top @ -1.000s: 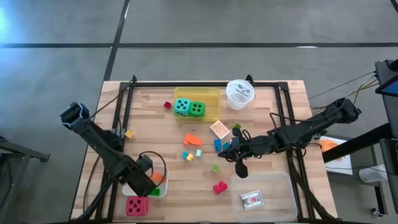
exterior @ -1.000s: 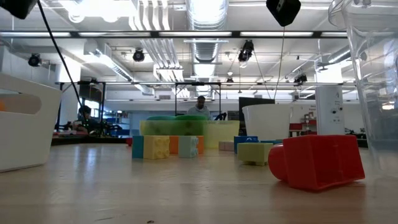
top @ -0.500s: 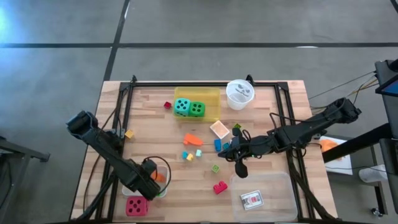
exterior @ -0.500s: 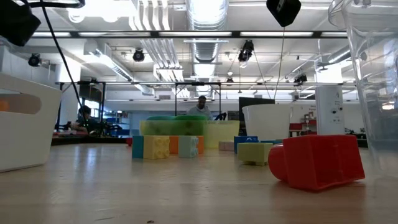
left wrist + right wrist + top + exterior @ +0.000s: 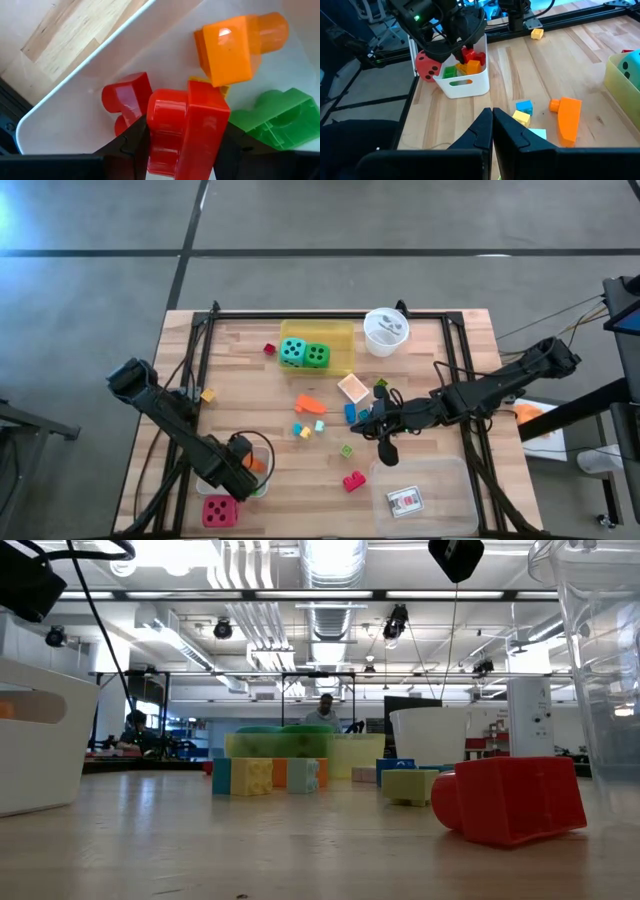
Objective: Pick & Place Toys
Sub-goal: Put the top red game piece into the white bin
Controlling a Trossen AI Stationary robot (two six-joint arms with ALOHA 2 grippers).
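Note:
My left gripper (image 5: pixel 182 150) stands over the white tray (image 5: pixel 263 444) at the table's near left and is shut on a red block (image 5: pixel 186 127). In the tray lie another red block (image 5: pixel 125 100), an orange block (image 5: pixel 235 45) and a green block (image 5: pixel 275 117). A red die (image 5: pixel 220 510) sits on the table beside the tray, toward the near edge. My right gripper (image 5: pixel 491 122) hangs shut above the table's centre right (image 5: pixel 366 421), with nothing in it. Loose blocks lie mid-table: orange (image 5: pixel 310 404), red (image 5: pixel 353 480), green (image 5: pixel 346 450). My left gripper pinches the red block's two opposite sides (image 5: pixel 155 135) between its two fingers (image 5: pixel 127 145). The fingers come from above, pointing down. The block (image 5: pixel 468 53) hangs at the tray's rim, above the blocks that lie inside; whether it touches them I cannot tell.
A yellow tray (image 5: pixel 340 355) with a teal and a green die stands at the far middle, a round white cup (image 5: pixel 385 330) to its right. A clear tray (image 5: pixel 440 480) with a card (image 5: pixel 405 500) sits near right. A yellow block (image 5: pixel 207 394) lies at the left.
My left gripper has come down toward the white tray with the red block still in its fingers, most of the way in the first half second. My right arm has kept still.

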